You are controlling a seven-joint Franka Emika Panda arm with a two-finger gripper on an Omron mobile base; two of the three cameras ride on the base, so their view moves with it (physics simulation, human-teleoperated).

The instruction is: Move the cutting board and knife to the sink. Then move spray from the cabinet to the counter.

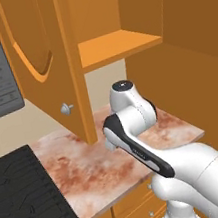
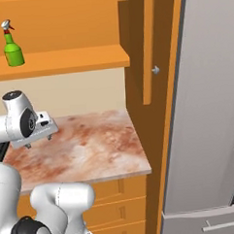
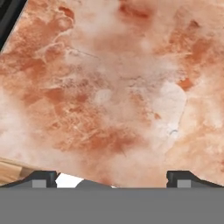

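The gripper (image 3: 112, 177) hangs over the counter (image 2: 91, 144) with its jaws spread wide, grasping nothing. The green spray (image 2: 11, 45) stands upright on the shelf inside the cabinet (image 2: 67, 61).

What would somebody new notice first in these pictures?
Probably the green spray, standing alone on the shelf of the open orange cabinet. Below it, the white arm's gripper hangs open over the pinkish marbled counter. A black stove top borders the counter on the left.
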